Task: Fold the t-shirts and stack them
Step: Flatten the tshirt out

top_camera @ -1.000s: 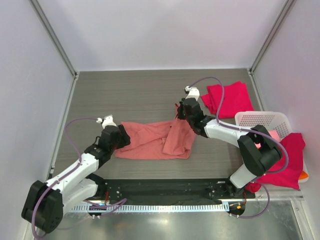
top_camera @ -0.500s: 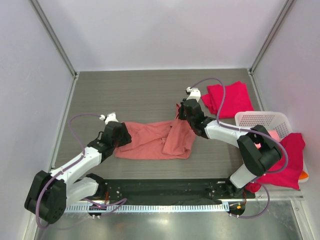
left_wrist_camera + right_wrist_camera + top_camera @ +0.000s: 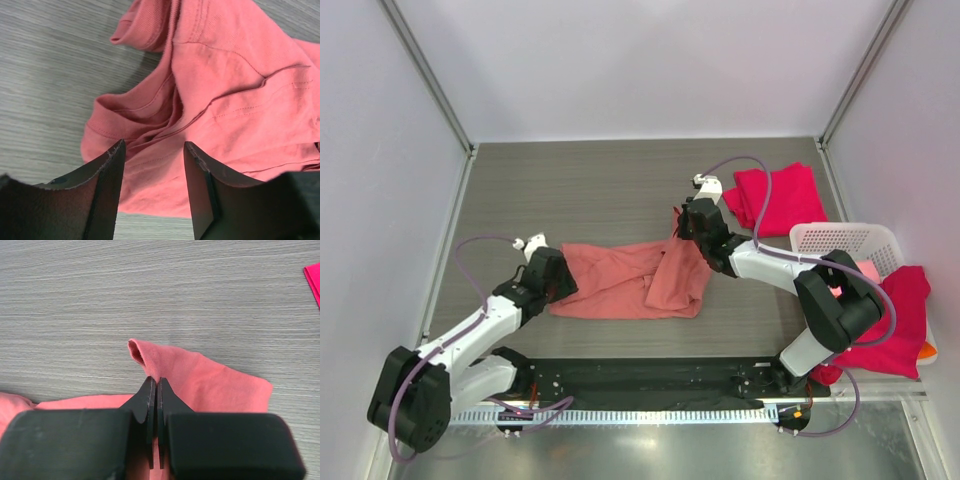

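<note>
1 salmon-pink t-shirt [image 3: 620, 282] mid-table, 2 grippers at its ends.
The right gripper [image 3: 156, 381] is pinched tight on a raised fold of its right end; the left gripper [image 3: 152, 147] stands half open over the bunched left hem, clamping nothing. Far right lies 1 folded crimson t-shirt [image 3: 775, 197]; nearer, 1 white basket [image 3: 845, 238] has 1 draped crimson t-shirt [image 3: 900, 320] over its near side.
</note>
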### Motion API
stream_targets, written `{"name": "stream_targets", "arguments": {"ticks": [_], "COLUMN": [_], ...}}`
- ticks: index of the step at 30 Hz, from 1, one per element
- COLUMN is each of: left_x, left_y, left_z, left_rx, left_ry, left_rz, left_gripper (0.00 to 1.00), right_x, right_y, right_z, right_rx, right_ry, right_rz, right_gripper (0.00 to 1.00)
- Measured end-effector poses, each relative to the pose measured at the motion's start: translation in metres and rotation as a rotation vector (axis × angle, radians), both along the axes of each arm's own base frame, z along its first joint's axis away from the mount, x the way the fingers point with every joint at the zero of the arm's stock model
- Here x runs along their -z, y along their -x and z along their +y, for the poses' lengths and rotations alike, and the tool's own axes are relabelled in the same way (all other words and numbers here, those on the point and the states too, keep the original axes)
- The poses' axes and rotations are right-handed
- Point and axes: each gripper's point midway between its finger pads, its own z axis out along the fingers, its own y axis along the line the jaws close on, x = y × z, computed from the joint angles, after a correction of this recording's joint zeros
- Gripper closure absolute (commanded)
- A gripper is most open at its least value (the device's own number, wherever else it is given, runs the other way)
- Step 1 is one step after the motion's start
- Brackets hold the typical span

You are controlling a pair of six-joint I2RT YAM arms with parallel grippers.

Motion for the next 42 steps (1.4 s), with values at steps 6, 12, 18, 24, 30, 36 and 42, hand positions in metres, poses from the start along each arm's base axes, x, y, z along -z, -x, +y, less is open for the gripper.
{"name": "stream_targets", "arguments": {"ticks": [6,12,18,24,30,36,42], "left_x": [-0.009,-0.011,-0.008,0.005,0.013,0.001,-0.035], "left_y": [0.001,0.005,0.008,0.012,0.013,0.011,0.001], "left_z": [0.009,0.014,0.015,0.013,0.010,0.008,0.006], "left_rx": [-0.034,-0.046,-0.042,-0.030,-0.015,-0.010,-0.018], "left_ry": [-0.016,-0.033,-0.037,-0.052,-0.060,-0.037,-0.014], "left_rz": [-0.031,-0.030,-0.014,0.045,0.094,0.054,-0.023], "left_gripper": [0.39,0.47,0.55,0.68,0.99,0.99,1.00], "right_x": [0.000,0.000,0.000,0.000,0.000,0.000,0.000], "right_y": [0.000,0.000,0.000,0.000,0.000,-0.001,-0.001], "right_z": [0.000,0.000,0.000,-0.001,-0.001,-0.001,-0.001], "right_rx": [0.000,0.000,0.000,0.002,0.001,0.002,0.005], "right_ry": [-0.001,-0.001,-0.001,-0.001,0.000,0.000,0.001], "right_rz": [-0.001,-0.001,-0.001,-0.001,-0.001,-0.001,-0.002], "right_gripper": [0.99,0.99,0.99,0.99,0.99,0.99,0.99]}}
